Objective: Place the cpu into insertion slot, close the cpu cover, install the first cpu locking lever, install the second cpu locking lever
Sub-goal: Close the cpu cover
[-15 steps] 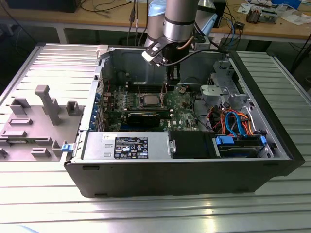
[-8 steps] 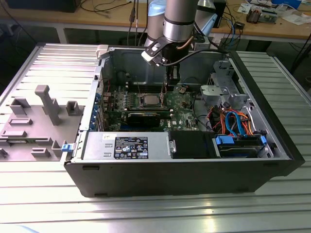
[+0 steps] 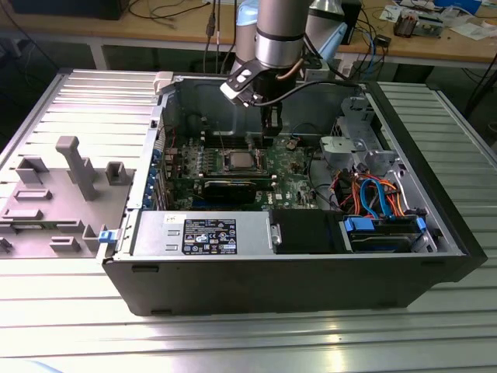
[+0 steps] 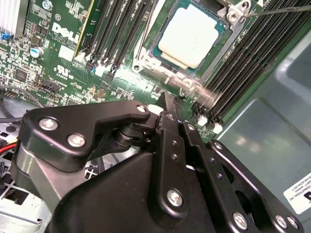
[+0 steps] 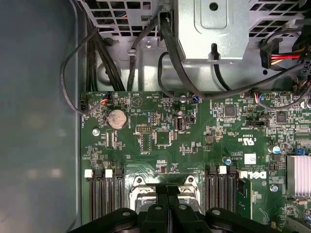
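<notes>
Exterior view's left: grey plastic shroud (image 3: 62, 186) lying on ribbed metal table (image 3: 233, 342); open computer case (image 3: 295, 284) mid-table; green motherboard (image 3: 291, 167) inside it; cpu (image 4: 193, 35) sits flat in the insertion slot (image 4: 167, 73), silver top up; gripper (image 3: 269, 128) hangs over the board just beside the slot toward the exterior view's right, clear of the cpu; jaws pressed together in both wrist views, nothing between them; blue and orange cables (image 3: 373, 194) at far right.

Bright light glares off the ribbed worktop (image 3: 233, 342). Off to one side of the claw (image 5: 167, 191), the case wall (image 5: 39, 121) sits in dim shade.
</notes>
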Tool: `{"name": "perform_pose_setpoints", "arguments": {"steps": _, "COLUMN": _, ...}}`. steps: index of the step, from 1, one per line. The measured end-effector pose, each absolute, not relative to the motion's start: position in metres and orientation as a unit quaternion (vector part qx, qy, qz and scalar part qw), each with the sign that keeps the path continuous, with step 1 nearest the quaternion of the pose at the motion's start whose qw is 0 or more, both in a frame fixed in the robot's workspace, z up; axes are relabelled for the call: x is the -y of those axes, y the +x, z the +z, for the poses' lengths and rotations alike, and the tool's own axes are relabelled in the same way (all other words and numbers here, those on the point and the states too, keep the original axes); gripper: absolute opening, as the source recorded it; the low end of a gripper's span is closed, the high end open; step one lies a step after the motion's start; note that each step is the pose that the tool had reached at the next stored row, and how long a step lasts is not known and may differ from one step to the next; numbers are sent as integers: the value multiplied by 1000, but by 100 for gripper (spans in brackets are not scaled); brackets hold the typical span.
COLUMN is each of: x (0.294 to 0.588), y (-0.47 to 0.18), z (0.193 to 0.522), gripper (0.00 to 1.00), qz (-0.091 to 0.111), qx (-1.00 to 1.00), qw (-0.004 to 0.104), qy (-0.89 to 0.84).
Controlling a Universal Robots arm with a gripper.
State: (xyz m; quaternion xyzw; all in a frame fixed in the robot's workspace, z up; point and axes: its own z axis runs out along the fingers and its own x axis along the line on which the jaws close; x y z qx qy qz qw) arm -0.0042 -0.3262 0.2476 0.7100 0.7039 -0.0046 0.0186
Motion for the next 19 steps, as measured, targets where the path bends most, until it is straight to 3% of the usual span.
{"name": "perform_pose_setpoints", "arguments": {"steps": 19, "x": 326, "y": -30, "z": 239, "gripper": 11, "qz": -5, "qx": -704, "qw": 19, "qy": 710}}
